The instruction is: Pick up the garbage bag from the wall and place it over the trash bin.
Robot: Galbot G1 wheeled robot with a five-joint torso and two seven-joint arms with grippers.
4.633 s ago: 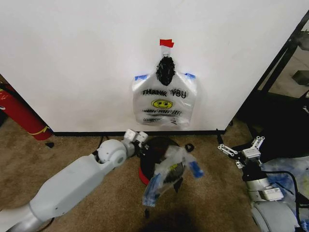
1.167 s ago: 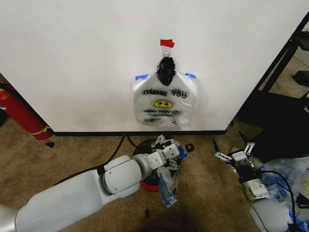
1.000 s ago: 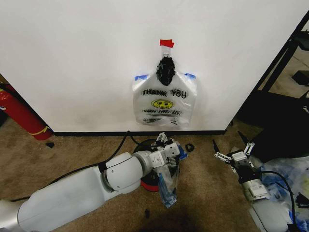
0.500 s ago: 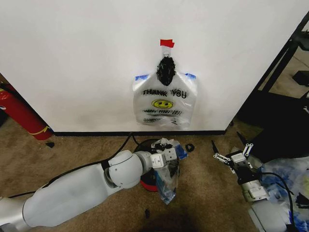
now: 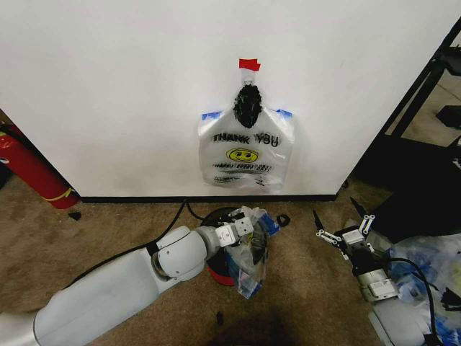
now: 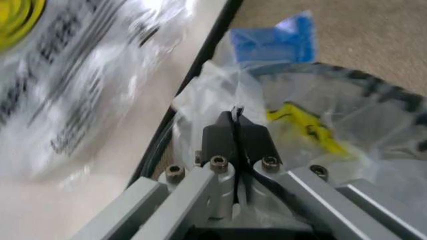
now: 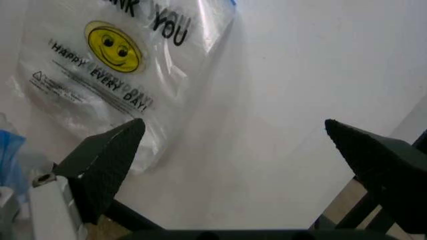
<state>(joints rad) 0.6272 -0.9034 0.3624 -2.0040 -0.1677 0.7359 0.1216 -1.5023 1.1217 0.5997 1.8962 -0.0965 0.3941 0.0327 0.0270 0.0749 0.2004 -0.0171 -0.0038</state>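
Crinkly clear-blue plastic: we note the garbage bag (image 5: 250,245) draped over the trash bin (image 5: 225,268), hanging down its right side. Left gripper (image 5: 238,232), clamped on the film, sits directly above; right gripper (image 5: 344,229) idles wide apart.

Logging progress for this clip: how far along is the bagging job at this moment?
Done: the thin clear bluish garbage bag is off the white wall and down at the small round black trash bin with a red base.
In hand: the left gripper, jaws shut on the bag, holds it over the bin's rim.
Left: spreading the bag over the bin. The right gripper hangs open beside it.
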